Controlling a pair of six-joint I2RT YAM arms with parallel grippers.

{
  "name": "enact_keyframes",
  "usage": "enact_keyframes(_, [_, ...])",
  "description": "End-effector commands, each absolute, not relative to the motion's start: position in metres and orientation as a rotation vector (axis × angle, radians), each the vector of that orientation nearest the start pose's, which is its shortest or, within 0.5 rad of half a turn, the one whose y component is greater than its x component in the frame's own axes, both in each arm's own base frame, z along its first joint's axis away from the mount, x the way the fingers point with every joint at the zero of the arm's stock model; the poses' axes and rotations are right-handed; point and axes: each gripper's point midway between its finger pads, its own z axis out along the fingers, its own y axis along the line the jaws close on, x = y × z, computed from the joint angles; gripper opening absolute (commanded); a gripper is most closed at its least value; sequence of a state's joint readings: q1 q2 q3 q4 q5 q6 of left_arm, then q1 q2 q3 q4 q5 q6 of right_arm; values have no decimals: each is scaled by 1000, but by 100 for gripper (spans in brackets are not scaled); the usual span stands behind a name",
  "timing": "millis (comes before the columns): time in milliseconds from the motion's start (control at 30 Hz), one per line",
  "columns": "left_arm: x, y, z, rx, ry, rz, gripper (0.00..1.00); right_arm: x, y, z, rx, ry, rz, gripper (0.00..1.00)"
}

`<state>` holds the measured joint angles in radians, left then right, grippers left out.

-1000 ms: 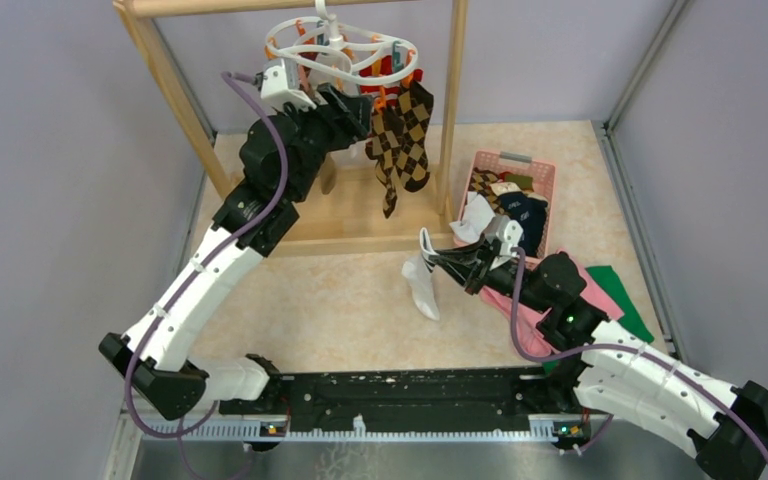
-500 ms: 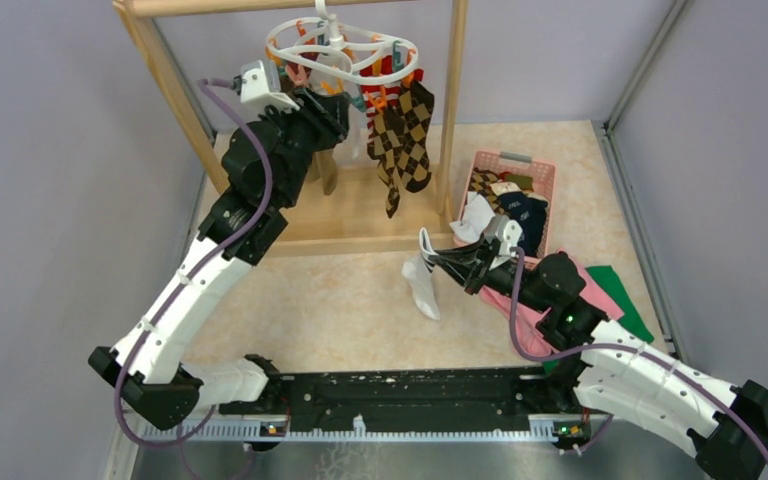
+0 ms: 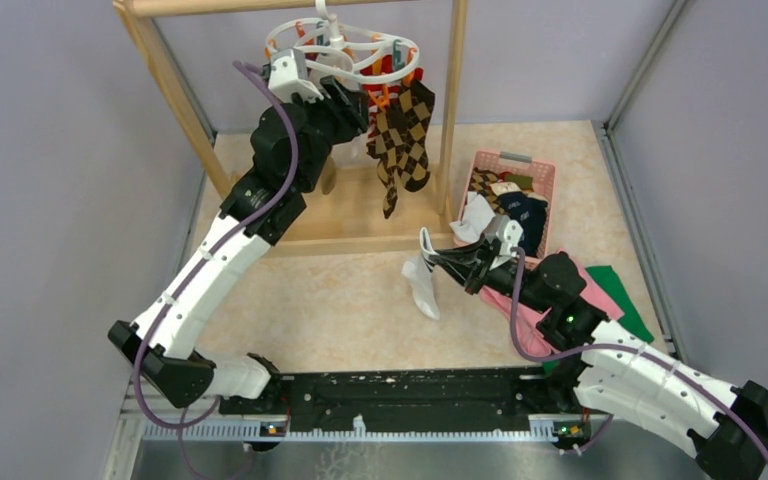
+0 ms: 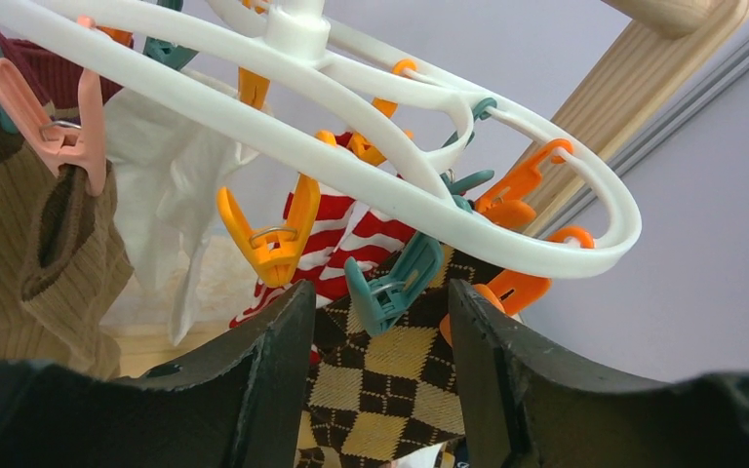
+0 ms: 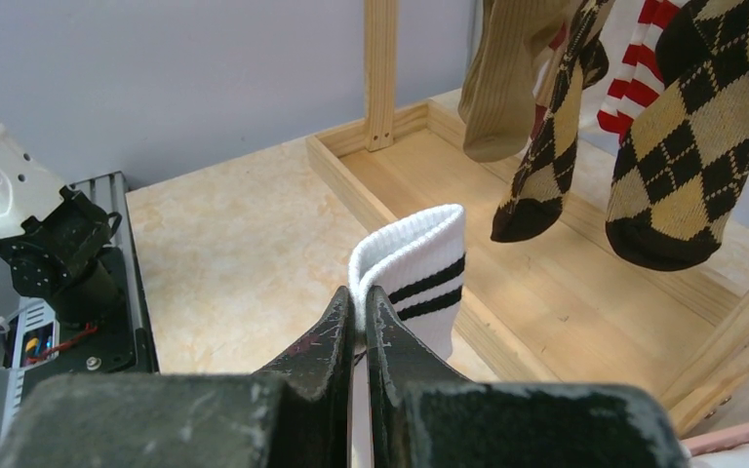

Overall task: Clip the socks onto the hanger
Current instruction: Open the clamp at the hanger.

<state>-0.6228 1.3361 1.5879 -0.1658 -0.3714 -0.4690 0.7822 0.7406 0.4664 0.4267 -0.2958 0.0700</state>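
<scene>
Left claw [image 4: 378, 292] high, agape under hanger [image 4: 351, 166]; right claw [image 5: 359, 297] low, tight on white sock [image 5: 419, 253].

The hanger [image 4: 205, 97] is smooth, glossy white plastic with shiny orange and teal plastic clips [image 4: 275, 234], the argyle sock [image 4: 380, 375] is soft knitted cloth, the white sock [image 5: 417, 268] has a ribbed knit cuff, the wooden rack [image 5: 380, 68] is pale matt timber, and the right claw [image 5: 359, 302] looks matt black and scuffed.

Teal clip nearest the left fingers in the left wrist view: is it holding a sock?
No, the teal clip hangs with nothing in its mouth; the argyle sock only shows behind it.
</scene>
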Motion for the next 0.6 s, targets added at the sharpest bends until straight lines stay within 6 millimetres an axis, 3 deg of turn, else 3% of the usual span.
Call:
enact_keyframes(0, [372, -211, 500, -195, 1448, -629, 59, 191, 260, 309, -719, 1195, 891, 0])
enact_keyframes(567, [392, -213, 497, -232, 1453, -549, 59, 190, 259, 309, -714, 1191, 888, 0])
